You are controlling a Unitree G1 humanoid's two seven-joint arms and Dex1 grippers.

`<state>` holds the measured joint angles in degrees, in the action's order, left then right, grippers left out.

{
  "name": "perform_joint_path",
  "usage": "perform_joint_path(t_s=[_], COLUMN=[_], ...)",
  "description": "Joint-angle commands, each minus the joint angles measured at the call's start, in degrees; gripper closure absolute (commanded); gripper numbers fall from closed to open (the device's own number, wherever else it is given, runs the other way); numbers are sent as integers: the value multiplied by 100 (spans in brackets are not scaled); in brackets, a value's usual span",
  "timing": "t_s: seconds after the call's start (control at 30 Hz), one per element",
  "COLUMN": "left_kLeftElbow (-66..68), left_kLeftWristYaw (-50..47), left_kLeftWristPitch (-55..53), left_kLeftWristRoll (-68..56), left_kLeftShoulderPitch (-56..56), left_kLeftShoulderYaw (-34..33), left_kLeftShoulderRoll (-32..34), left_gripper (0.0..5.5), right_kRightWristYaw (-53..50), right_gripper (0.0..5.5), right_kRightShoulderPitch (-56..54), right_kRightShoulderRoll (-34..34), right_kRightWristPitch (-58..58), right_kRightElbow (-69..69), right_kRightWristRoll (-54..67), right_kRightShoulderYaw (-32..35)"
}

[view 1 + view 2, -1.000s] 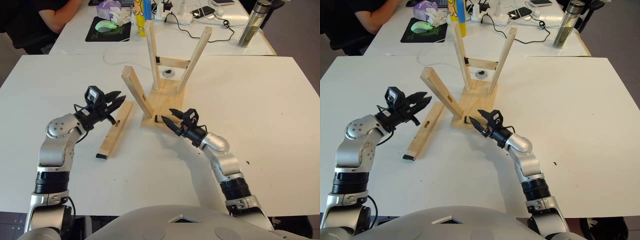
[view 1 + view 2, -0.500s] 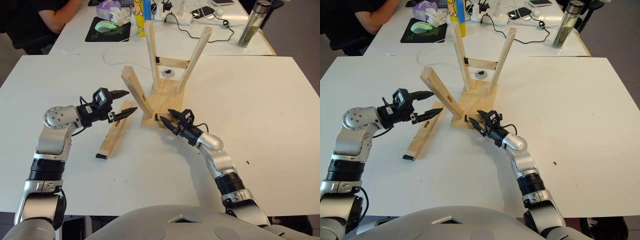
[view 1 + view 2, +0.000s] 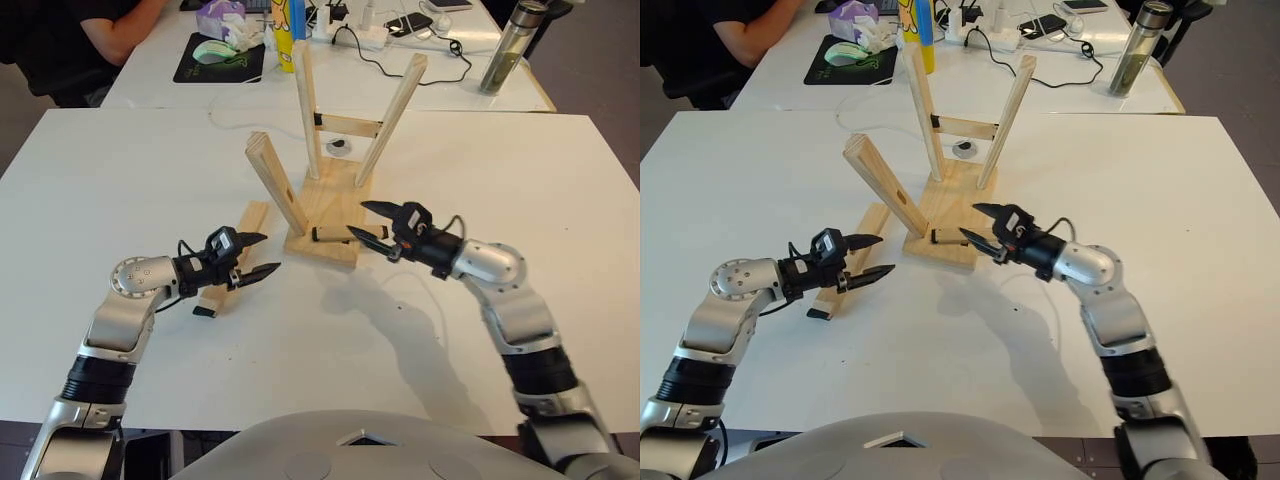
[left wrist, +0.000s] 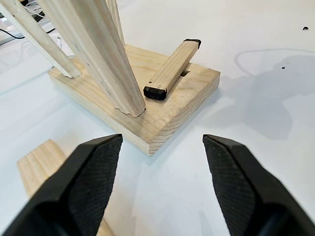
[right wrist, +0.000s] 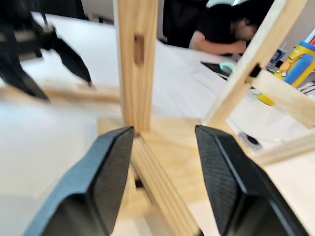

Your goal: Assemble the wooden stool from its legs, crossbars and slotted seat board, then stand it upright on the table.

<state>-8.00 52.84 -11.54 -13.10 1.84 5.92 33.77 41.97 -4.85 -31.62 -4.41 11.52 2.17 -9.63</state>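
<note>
Wooden stool: sitting upside down and part-built near the middle of the white table. Resting on its slotted seat board, lying flat. Carrying two legs at the board's 12 o'clock end, the far-left leg rising almost straight, the far-right leg leaning toward 1 o'clock, with the fitted crossbar bridging them partway up. Carrying also a tilted leg at the 9 o'clock edge, leaning toward 11 o'clock, a slot showing in its side. Bearing a loose crossbar, black-capped at both ends, lying flat across the near part of the board, just beside the tilted leg's foot.

Loose leg: lying flat on the table just beside the board's 8 o'clock side, running off toward 7 o'clock.

Left gripper: hovering low over the loose leg, fingers spread wide and gripping nothing, pointing toward 3 o'clock at the board's near corner.

Right gripper: hanging at the board's 4 o'clock edge, fingers parted with nothing between them, tips pointing toward 9 o'clock, close to the loose crossbar's end; touching or not, impossible to tell.

Standing beyond the table at 12 o'clock: a second desk holding a water bottle and a mouse pad. Sitting on the white table just behind the stool: a small round object.
</note>
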Motion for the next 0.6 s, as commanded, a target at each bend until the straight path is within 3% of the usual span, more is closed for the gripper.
perform_joint_path(t_s=[0.03, 0.33, 0.6], left_kLeftElbow=[-428, -686, -665], left_kLeftWristYaw=[-202, -341, -265], left_kLeftWristPitch=[-310, -553, -647], left_kLeftWristRoll=[-93, -175, -214], left_kLeftShoulderPitch=[-123, -251, -65], left_kLeftShoulderYaw=[100, 133, 252], left_kLeftShoulderRoll=[-136, -200, -186], left_gripper=[245, 245, 245], right_kRightWristYaw=[-804, -3456, -4147], right_gripper=[318, 318, 318], right_kRightShoulderPitch=[996, 1630, 1368], right_kRightShoulderRoll=[35, 403, 919], right_kRightWristPitch=[1029, 1940, 1340], right_kRightElbow=[37, -565, -768], right_kRightWristRoll=[-864, -3662, -4726], right_kRightShoulderYaw=[-128, -466, -848])
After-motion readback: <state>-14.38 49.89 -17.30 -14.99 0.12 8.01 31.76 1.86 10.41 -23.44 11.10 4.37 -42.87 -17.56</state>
